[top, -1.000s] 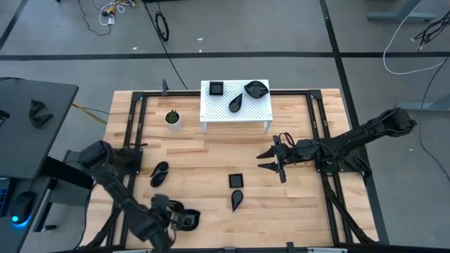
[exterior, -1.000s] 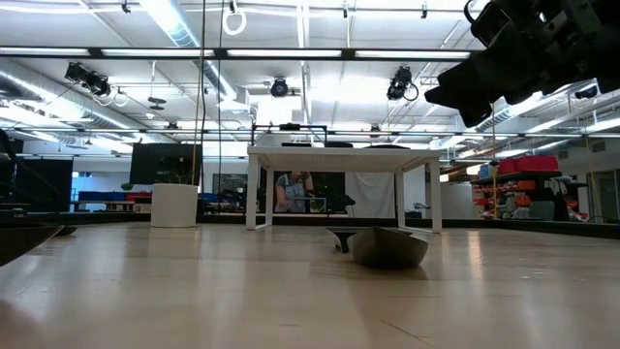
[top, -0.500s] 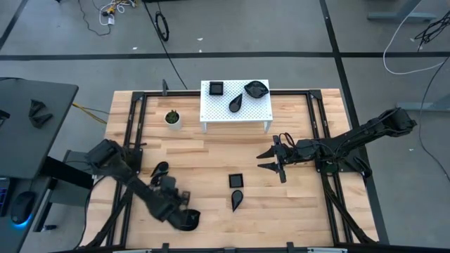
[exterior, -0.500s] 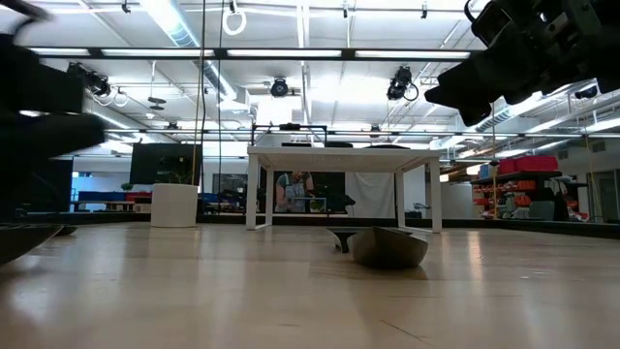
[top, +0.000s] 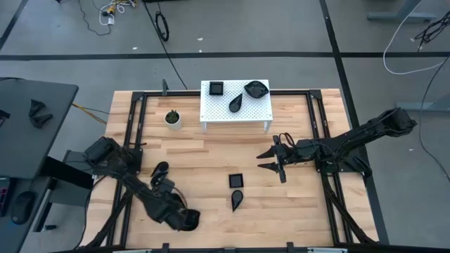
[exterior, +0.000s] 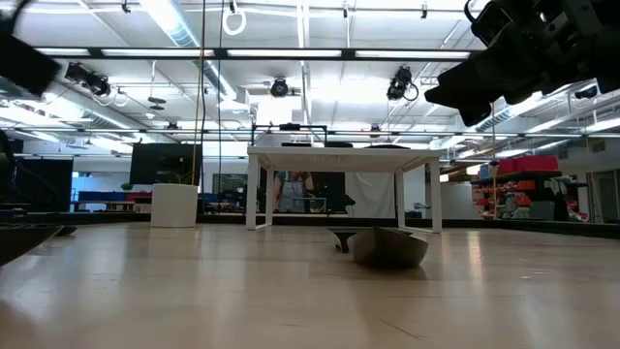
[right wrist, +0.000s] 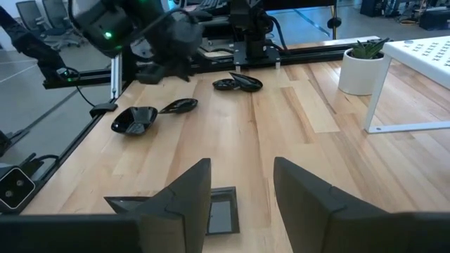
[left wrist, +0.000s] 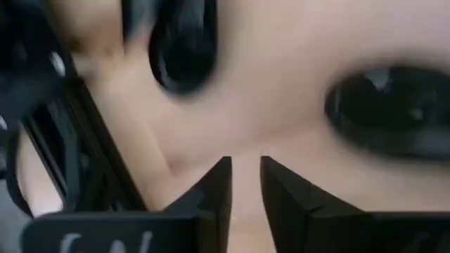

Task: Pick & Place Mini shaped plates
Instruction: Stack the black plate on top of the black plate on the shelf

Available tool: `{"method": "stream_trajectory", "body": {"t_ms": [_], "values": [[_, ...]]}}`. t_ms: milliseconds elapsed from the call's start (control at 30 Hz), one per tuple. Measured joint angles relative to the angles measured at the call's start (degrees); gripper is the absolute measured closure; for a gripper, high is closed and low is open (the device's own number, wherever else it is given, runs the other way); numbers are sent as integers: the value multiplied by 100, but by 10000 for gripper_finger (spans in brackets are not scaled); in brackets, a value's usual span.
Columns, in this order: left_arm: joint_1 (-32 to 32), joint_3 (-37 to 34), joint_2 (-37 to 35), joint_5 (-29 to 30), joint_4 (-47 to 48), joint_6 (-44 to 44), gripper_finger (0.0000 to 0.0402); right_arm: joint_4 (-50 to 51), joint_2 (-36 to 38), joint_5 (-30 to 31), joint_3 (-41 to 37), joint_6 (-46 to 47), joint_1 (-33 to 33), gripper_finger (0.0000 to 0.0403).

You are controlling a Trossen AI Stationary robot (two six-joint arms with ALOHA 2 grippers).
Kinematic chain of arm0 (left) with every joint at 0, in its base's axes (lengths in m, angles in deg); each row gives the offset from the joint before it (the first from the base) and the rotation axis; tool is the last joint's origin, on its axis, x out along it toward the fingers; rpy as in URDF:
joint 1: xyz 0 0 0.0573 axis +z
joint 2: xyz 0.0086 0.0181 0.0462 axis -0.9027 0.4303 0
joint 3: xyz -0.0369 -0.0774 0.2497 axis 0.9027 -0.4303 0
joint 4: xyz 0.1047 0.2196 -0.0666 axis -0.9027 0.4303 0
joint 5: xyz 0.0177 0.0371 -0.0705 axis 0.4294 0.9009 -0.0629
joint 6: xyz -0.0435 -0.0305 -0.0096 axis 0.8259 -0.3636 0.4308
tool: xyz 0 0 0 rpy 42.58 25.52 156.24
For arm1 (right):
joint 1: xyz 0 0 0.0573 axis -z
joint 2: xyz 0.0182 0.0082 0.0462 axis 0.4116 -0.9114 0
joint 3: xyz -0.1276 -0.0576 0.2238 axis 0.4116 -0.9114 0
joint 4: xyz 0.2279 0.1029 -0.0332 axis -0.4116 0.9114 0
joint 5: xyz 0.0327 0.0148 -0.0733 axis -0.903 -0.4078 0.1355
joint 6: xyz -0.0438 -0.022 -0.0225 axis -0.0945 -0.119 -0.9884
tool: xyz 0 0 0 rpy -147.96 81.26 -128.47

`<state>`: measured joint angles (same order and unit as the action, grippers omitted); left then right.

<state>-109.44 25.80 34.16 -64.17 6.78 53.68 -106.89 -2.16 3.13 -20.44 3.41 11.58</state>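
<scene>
Left gripper (left wrist: pixel 245 184): fingers narrowly parted, nothing between them; 2 mini shaped plates (left wrist: pixel 181 43) lie ahead of tips. Right gripper (right wrist: pixel 241 188): fingers wide, empty; square plate (right wrist: pixel 222 211) just beyond tips.

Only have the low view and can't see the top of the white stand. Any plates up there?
Observer: Yes, three on the stand: a square plate, a teardrop plate and a leaf-shaped plate.
Operator: Where's the right gripper?
Observer: The right gripper is mid-table and open. Its wrist view shows a second square plate on the wood, in line with the gap between its fingers.
Operator: And the left?
Observer: The left gripper is at the table's front-left. It is slightly open and empty, with a rounded plate lying ahead of it.
</scene>
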Motion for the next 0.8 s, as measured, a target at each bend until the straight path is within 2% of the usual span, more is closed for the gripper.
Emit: {"method": "stream_trajectory", "body": {"t_ms": [67, 133, 233, 367, 567, 600, 667, 700, 800], "values": [[-177, -3, -11, -284, -500, -42, 309, 0, 0, 0, 0, -1, -1, 246], [-329, 3, 18, -280, -1258, -81, 308, -21, -2, 0, 0, -1, 0, 246], [-364, 3, 155, 271, -1890, -59, 318, -32, -1, 0, 0, -28, -1, 246], [-150, -1, 359, 1153, -1887, -124, 343, -42, -1, 0, 0, -49, 0, 246], [495, 15, 481, 1682, -1973, -1094, 385, -37, -2, 0, 0, -38, 0, 246], [591, 4, 493, 1985, -1957, -1250, 389, -32, -2, 0, 0, -38, -2, 246], [809, -3, 488, 2029, -1961, -1447, 395, -32, -2, 0, 0, -33, -1, 246], [866, 1, 481, 2283, -1980, -1546, 396, -30, -2, 0, 0, -13, -1, 246], [1028, -13, 500, 2200, -2086, -1887, 392, -17, -2, 0, 0, 3, 0, 246]]}}
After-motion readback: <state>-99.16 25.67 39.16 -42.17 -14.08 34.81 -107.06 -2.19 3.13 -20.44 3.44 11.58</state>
